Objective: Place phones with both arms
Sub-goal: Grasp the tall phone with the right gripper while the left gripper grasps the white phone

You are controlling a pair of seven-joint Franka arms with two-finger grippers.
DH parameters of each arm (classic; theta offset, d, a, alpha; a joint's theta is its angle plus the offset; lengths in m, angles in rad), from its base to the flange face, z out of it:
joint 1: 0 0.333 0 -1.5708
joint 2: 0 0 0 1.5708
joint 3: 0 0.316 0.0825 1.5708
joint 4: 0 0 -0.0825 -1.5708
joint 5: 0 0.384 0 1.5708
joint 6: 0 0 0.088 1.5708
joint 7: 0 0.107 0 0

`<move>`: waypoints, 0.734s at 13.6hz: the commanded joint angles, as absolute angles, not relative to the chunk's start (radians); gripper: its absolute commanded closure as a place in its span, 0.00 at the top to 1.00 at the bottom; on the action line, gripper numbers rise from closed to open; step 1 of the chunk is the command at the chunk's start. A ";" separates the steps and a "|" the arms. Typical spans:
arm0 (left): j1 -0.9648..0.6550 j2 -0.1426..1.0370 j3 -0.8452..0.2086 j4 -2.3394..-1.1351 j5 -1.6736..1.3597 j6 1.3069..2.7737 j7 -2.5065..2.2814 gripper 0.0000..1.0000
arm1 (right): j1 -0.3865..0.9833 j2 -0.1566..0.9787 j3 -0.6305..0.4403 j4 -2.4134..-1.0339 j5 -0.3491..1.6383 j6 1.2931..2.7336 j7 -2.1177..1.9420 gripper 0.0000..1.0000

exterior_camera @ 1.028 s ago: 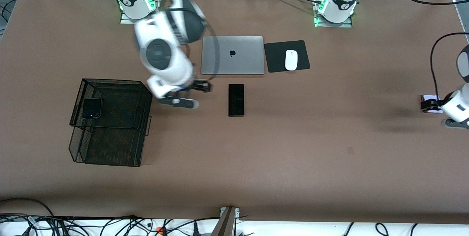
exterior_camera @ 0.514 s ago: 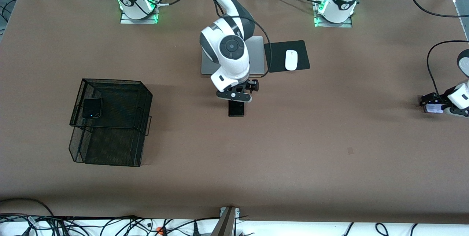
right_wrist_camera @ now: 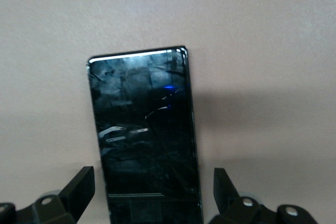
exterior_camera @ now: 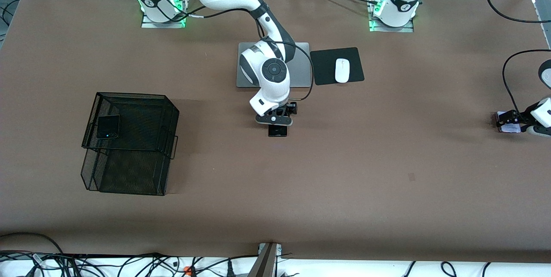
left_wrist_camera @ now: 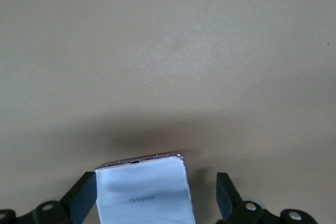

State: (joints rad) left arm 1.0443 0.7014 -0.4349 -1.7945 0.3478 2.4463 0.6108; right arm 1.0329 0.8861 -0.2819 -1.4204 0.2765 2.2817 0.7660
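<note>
While bent low (fingers spread), right gripper (exterior_camera: 276, 124) over slab (exterior_camera: 277, 131).

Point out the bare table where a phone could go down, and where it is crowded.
Bare: the wide strip of table nearer the front camera than the black phone, and the stretch between mouse pad and pale phone. Crowded: around the laptop, where the right end effector straddles the black phone, open.
</note>
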 commanded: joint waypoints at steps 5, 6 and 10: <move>1.097 0.747 -0.442 -1.786 0.318 2.444 0.623 1.00 | 1.043 0.902 -0.281 -1.434 0.268 2.316 0.758 0.75; 1.097 0.749 -0.442 -1.787 0.301 2.444 0.623 1.00 | 1.043 0.902 -0.278 -1.433 0.268 2.318 0.758 0.57; 1.091 0.747 -0.442 -1.784 0.301 2.439 0.635 0.32 | 1.042 0.871 -0.279 -1.420 0.275 2.296 0.750 0.00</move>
State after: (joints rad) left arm 1.0929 0.7430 -0.4346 -1.7908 0.3294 2.4460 0.6111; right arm 1.0397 0.8985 -0.2800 -1.4247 0.2764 2.3058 0.7634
